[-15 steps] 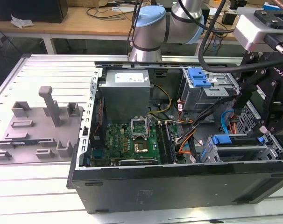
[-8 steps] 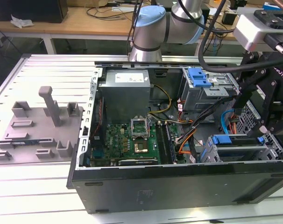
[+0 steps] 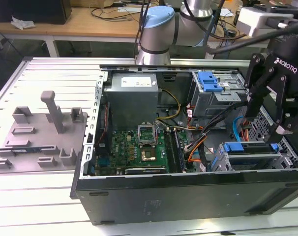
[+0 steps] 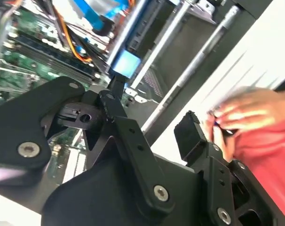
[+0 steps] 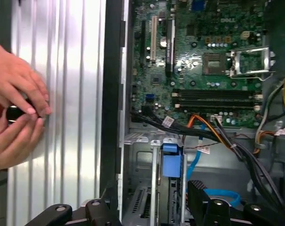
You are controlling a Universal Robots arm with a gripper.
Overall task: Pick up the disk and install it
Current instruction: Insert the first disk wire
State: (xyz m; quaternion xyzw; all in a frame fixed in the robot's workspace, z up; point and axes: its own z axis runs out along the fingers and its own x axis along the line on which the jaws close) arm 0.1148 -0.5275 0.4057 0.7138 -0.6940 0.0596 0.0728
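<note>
Gripper (image 3: 268, 123) points down over drive cage (image 3: 247, 160), jaws spread wide, empty

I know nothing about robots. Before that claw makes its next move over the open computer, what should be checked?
1. Claw open and empty: ok, spread wide, nothing held.
2. Disk located: ok, in its blue bracket in the drive cage, roughly beneath the claw.
3. Disk fully seated: cannot tell.
4. Person's hands clear: not ok, they are over the table beside the case, near the claw.
5. Orange cables clear of the cage: cannot tell.
</note>
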